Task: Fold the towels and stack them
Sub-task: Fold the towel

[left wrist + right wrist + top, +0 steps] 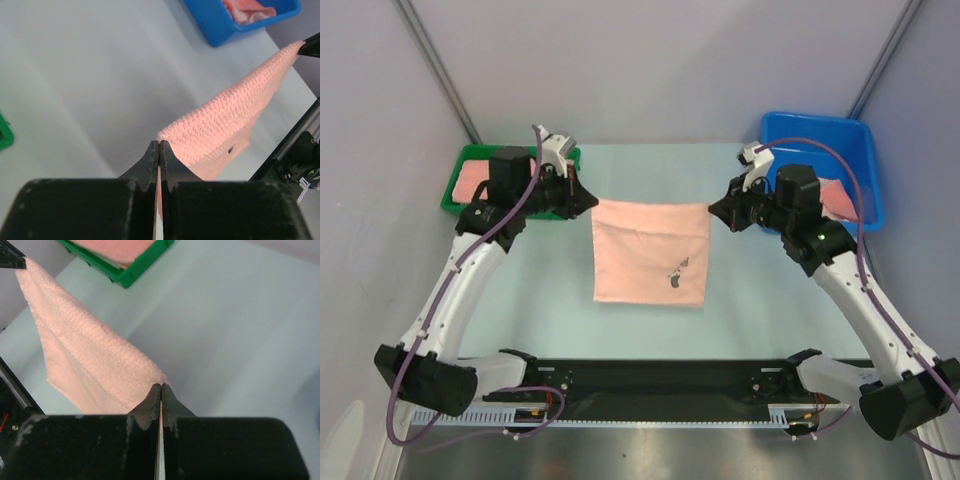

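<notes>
Peach towel [650, 250], top edge stretched taut

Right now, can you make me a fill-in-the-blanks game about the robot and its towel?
1. The left gripper and the right gripper each pinch one ____ of the towel.
2. The bin next to the right gripper is coloured ____.
3. The tray next to the left gripper is coloured ____.

Missing words: corner; blue; green.
</notes>
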You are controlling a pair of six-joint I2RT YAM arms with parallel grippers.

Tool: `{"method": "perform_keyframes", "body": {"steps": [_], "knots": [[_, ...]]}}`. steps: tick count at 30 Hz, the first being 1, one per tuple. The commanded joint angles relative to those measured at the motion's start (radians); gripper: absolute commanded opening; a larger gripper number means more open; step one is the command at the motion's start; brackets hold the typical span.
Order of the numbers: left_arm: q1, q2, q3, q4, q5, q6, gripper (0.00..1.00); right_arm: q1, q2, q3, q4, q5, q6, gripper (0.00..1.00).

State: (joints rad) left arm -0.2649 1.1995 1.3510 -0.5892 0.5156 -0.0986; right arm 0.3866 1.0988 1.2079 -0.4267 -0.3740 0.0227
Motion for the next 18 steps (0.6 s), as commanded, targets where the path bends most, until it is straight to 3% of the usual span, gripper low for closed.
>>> {"method": "perform_keyframes", "body": {"steps": [1, 4, 9, 11, 15, 18], "knots": [[0.010, 0.104, -0.101, -0.028, -0.065, -0.070, 0.00, -0.002, 0.094, -0.096, 0.084, 0.000, 0.034, 0.00], [0.023, 0.178, -0.177, 0.083, -0.072, -0.095, 0.00, -0.026, 0.179, -0.151, 0.206, -0.035, 0.036, 0.00], [0.039, 0.411, -0.181, 0.291, -0.060, -0.104, 0.00, -0.060, 0.464, -0.119, 0.403, -0.081, 0.022, 0.00], [0.041, 0.500, -0.141, 0.357, -0.034, -0.105, 0.00, -0.064, 0.547, -0.075, 0.462, -0.089, -0.003, 0.00], [0.046, 0.774, 0.096, 0.293, 0.004, -0.032, 0.00, -0.098, 0.755, 0.070, 0.463, -0.112, -0.020, 0.00], [0.050, 0.857, 0.192, 0.302, 0.040, -0.024, 0.00, -0.115, 0.803, 0.116, 0.491, -0.120, -0.056, 0.00]]}}
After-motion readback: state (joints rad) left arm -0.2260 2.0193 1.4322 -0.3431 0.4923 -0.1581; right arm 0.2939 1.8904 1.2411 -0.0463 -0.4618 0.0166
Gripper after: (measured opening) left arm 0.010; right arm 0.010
